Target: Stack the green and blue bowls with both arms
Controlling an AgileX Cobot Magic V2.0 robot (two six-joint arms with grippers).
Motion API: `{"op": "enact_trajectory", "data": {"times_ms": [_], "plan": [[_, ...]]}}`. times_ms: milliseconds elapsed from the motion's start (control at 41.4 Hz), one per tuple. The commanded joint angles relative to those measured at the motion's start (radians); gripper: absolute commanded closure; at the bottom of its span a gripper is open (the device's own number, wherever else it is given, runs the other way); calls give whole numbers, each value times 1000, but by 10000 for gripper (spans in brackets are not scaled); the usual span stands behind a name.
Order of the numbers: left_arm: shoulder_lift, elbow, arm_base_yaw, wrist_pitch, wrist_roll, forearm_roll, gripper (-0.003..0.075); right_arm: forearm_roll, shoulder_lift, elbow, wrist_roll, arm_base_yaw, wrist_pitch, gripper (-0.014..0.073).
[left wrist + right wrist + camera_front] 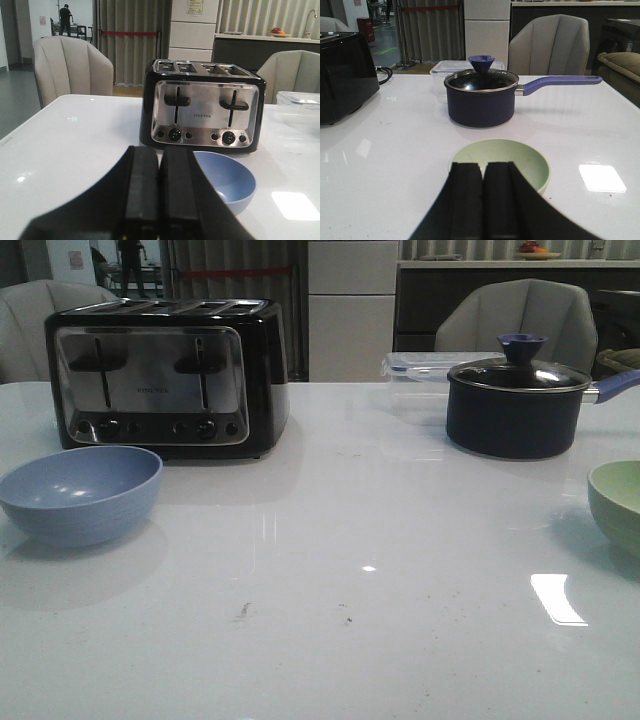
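The blue bowl (80,492) stands upright and empty on the white table at the left, in front of the toaster. It also shows in the left wrist view (227,181), just beyond my left gripper (159,156), which is slightly open and empty. The green bowl (617,502) stands at the table's right edge, partly cut off. It also shows in the right wrist view (515,159), just beyond my right gripper (482,167), which is slightly open and empty. Neither arm shows in the front view.
A black and steel toaster (165,375) stands at the back left. A dark blue lidded saucepan (518,403) stands at the back right, its handle pointing right, with a clear plastic container (420,368) behind it. Chairs stand behind the table (360,570).
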Motion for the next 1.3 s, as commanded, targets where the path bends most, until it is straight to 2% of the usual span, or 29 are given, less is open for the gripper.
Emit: {"op": "enact_trajectory", "data": {"times_ms": [0,845,965,1134,1279], "plan": [[-20,5,3,-91,-4,-3,627,-10,-18,-3,-1,-6,-94,538],[-20,5,3,-91,-4,-3,627,-10,-18,-3,-1,-6,-96,538],[-20,5,3,-123,-4,-3,627,-10,-18,-6,-1,-6,-100,538],[-20,-63,3,-140,-4,-3,627,-10,-18,-86,-1,-6,-79,538],[-13,-193,3,-82,-4,-3,627,-10,-15,-225,-1,-6,8,538]]}}
